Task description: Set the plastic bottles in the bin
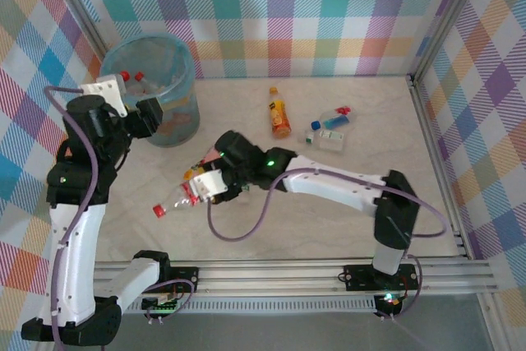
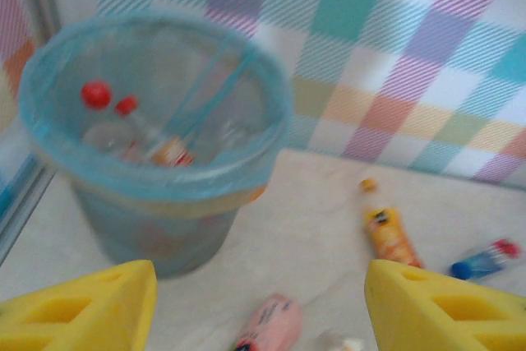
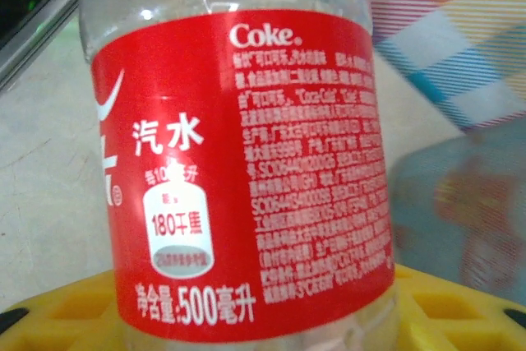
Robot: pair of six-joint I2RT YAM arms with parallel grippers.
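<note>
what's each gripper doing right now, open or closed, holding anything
left gripper: open, empty, facing the bin.
right gripper: closed on the red-label Coke bottle.

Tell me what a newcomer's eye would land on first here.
The red-labelled Coke bottle, gripped between the right gripper's yellow fingers at mid-table, grabs the eye first. Next come the blue-bagged bin at the far left, red-capped bottles already inside it, and the loud checked walls all round.
</note>
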